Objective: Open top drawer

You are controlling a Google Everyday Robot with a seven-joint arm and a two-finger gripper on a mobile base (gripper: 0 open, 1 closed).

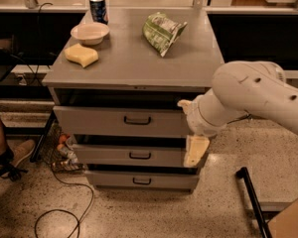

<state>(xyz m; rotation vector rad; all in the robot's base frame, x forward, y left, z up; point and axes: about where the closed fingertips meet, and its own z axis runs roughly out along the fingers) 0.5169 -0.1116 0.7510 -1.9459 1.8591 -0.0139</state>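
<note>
Top drawer partly out, tool at its right end.

We see the top drawer under the grey desk top, pulled forward a little, with a dark gap showing above its front; its dark bar handle sits at centre, untouched. The tool hangs from the white arm just beside the drawer's right end, overlapping the right corner of the middle drawer; its fingers are apart. The bottom drawer sits below. On the desk: a can, a bowl, a yellow sponge and a green bag. A cable loops on the floor.
</note>
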